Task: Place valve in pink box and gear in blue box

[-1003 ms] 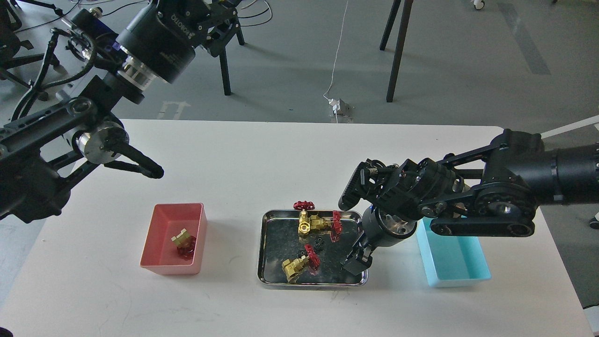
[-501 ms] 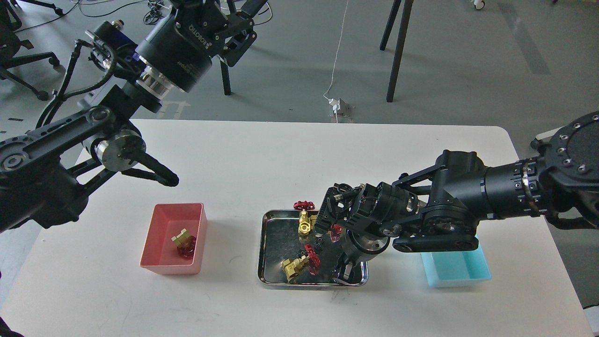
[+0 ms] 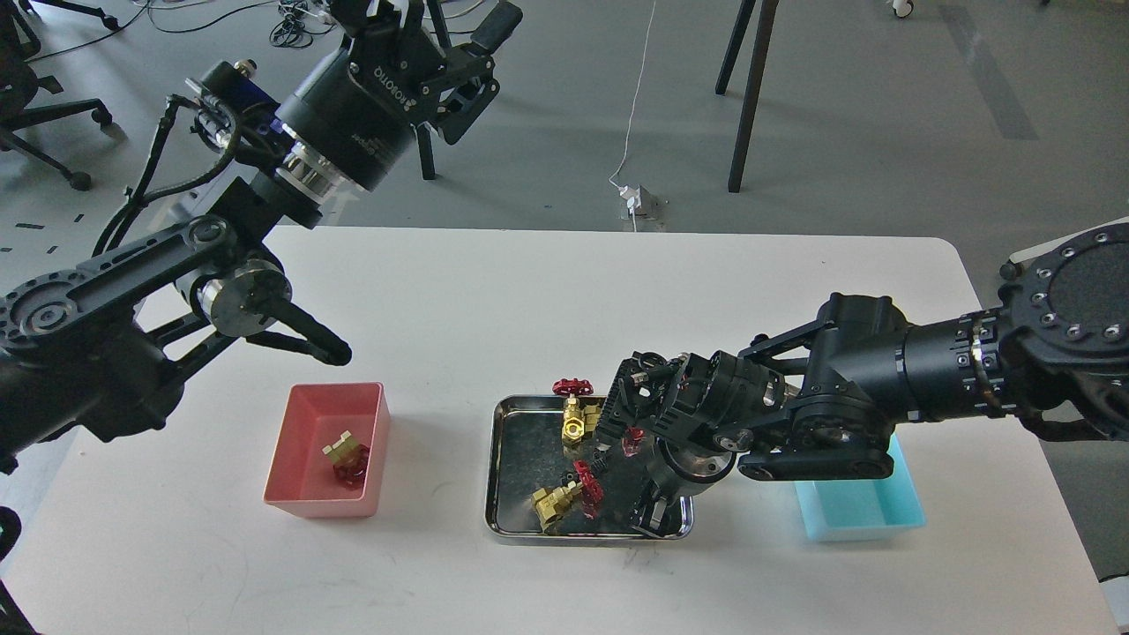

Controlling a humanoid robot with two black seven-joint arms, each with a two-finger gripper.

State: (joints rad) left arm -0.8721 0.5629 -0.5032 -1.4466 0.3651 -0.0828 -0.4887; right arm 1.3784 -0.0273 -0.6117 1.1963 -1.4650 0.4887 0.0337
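A valve [image 3: 347, 457] lies in the pink box [image 3: 300, 441] at the left. On the steel tray [image 3: 498, 476], a valve [image 3: 578, 425] with a red handwheel lies at the back. Another valve [image 3: 551, 503] lies at the front, and a third red handwheel [image 3: 631, 441] shows beside my right wrist. Small black gears [image 3: 600, 459] lie mid-tray. My right gripper [image 3: 656, 520] points down into the tray's front right corner, its fingers slightly apart and nothing seen between them. My left gripper [image 3: 459, 35] is raised over the table's far left, open and empty. The blue box [image 3: 860, 511] is partly hidden under my right arm.
My right forearm [image 3: 926, 384] spans the table's right side above the blue box. My left arm's gripper is held high toward the table's far left. Chair and stand legs [image 3: 750, 97] are on the floor beyond the table.
My right arm has swung left over the tray and its gripper has come down into the front right corner. My left arm has come down slightly and shifted right. The valves have not moved.
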